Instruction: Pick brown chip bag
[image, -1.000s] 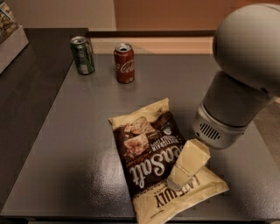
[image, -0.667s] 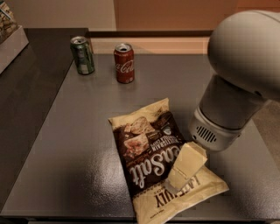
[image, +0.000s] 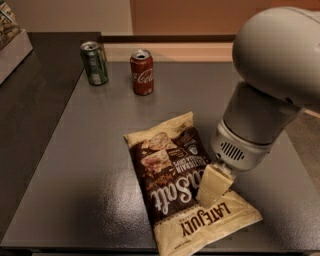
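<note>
The gripper (image: 212, 186), open or closed I cannot tell, hangs from the bulky pale arm (image: 270, 75) over the grey table (image: 75, 165), at the lower right of the brown chip bag (image: 167, 175) lying flat near the front edge, well apart from the red can (image: 142, 71) and the green can (image: 94, 62).

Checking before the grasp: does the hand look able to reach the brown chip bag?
Likely yes. The hand hangs right over the brown chip bag, nothing between them; the green can and red can stand far behind.
</note>
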